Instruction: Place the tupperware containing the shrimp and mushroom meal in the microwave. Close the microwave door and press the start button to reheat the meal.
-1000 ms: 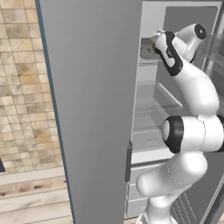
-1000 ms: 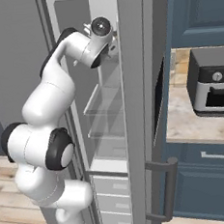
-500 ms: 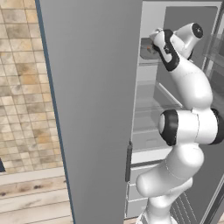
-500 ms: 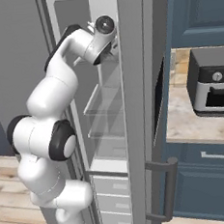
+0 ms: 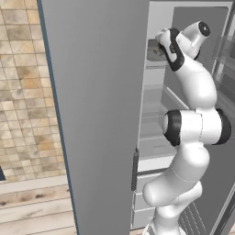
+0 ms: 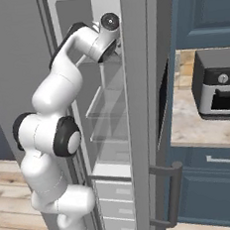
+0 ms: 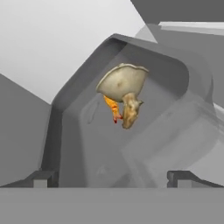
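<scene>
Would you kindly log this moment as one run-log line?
phase: reaching for tub | gripper: open, empty | tub: on upper fridge shelf, ahead of fingers | food: in tub | microwave step: not yet begun

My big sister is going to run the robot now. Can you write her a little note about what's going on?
End effector: open, holding nothing, reaching into the top of the open fridge, a fingertip on each side of the tupperware's near end.
Tupperware: on an upper fridge shelf, mushroom and shrimp inside.
Done: arm is lined up with the tub.
Left: grip it, lift it out, put it in the microwave, shut the microwave door, press start.
</scene>
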### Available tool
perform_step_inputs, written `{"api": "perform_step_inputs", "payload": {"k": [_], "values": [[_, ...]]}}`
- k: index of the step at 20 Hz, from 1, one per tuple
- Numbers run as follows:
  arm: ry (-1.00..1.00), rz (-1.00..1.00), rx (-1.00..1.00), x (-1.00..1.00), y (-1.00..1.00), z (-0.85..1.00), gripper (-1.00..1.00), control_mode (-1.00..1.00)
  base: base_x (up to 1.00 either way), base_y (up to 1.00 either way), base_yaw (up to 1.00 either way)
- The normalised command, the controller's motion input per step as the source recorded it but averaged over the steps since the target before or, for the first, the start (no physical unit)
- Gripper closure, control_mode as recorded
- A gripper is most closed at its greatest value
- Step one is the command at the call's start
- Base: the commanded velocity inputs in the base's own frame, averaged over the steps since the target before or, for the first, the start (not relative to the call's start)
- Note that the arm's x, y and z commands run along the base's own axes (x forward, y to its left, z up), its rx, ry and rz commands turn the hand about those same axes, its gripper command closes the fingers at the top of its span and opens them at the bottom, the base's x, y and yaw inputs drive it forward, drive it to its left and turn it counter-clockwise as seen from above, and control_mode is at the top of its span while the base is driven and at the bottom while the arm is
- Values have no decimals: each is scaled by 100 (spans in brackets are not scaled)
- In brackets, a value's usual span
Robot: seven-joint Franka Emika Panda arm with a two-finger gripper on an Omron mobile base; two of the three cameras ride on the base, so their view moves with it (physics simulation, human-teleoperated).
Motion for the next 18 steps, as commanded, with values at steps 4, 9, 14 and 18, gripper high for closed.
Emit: {"api": "perform_step_inputs", "payload": {"k": [4,9,14,18], "values": [[12,0,0,5,0,-10,-100,-100,0,0,0],[13,0,0,7,0,-15,-100,-100,0,0,0],[8,0,0,13,0,-25,-100,-100,0,0,0],[6,0,0,13,0,-30,100,-100,0,0,0]]}}
